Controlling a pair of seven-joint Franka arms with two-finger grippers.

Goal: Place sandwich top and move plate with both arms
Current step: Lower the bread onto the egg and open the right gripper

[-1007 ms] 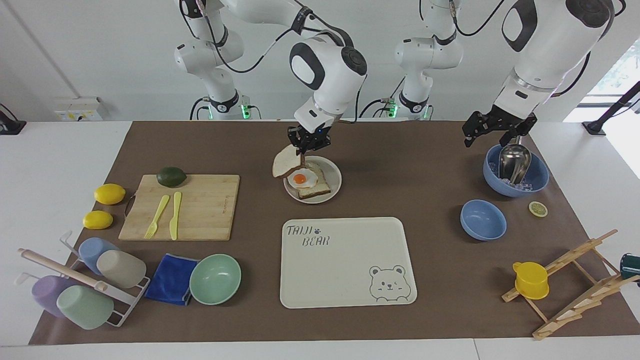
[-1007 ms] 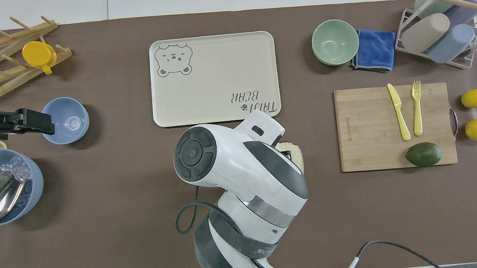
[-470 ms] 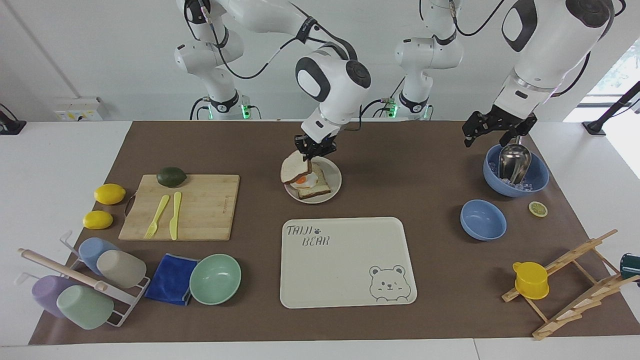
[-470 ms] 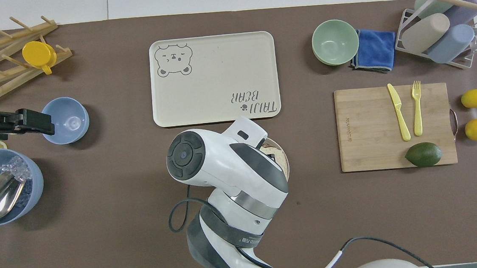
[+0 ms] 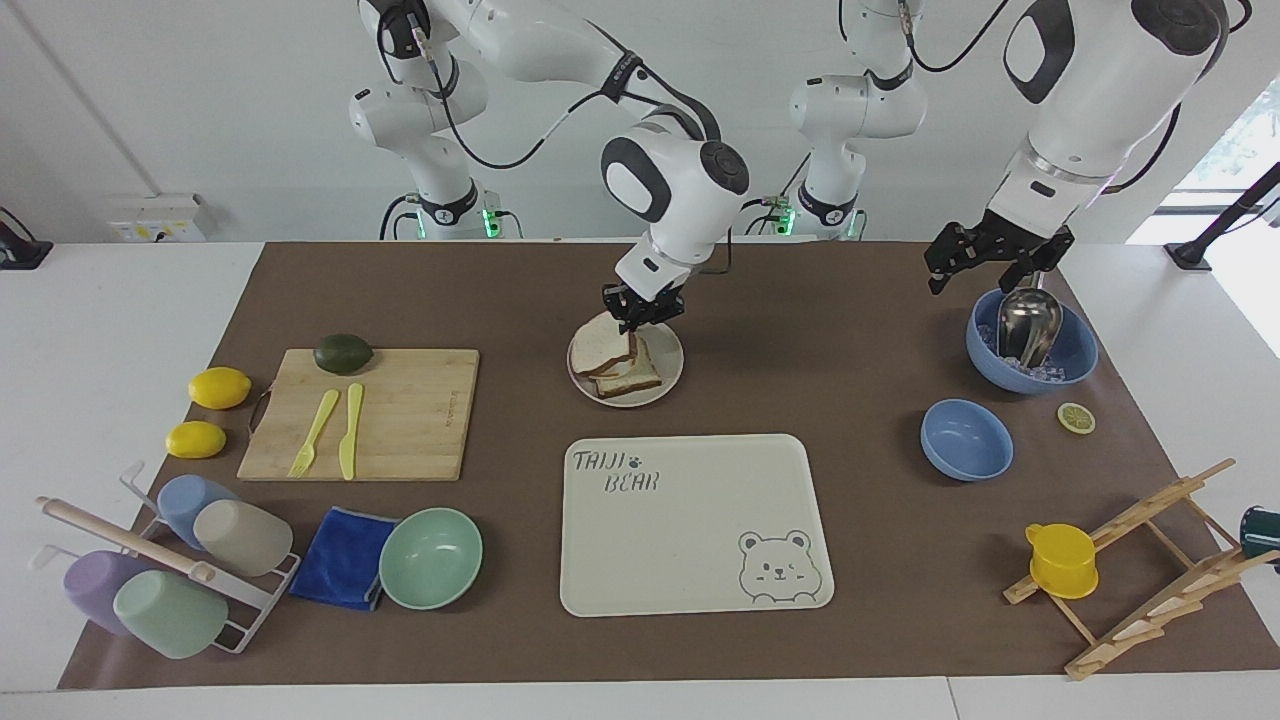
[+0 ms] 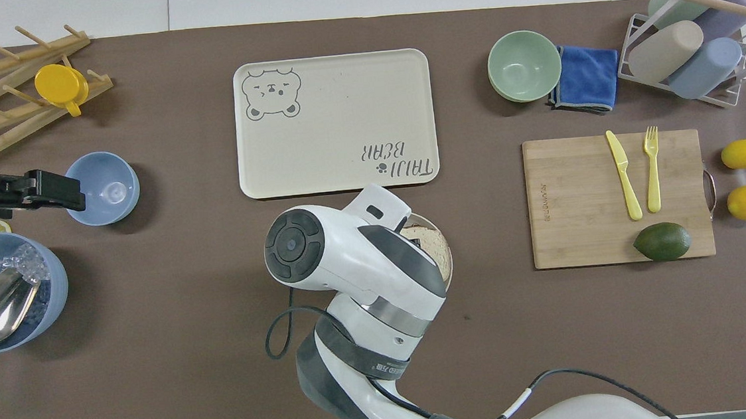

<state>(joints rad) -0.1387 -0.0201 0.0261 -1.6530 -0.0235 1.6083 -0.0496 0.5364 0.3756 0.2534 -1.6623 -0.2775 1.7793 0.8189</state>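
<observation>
Pinching sandwich top (image 5: 603, 349) edge, right gripper (image 5: 640, 318) fingers closed.

bear tray (image 5: 690, 520), green bowl (image 5: 430, 558), cutting board (image 5: 400, 415)

Sandwich top (image 5: 603, 349) now down over egg.

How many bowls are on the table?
3: a mint-green bowl beside the blue cloth; a small blue bowl and a bigger blue bowl holding a metal scoop, toward the left arm's end.
</observation>
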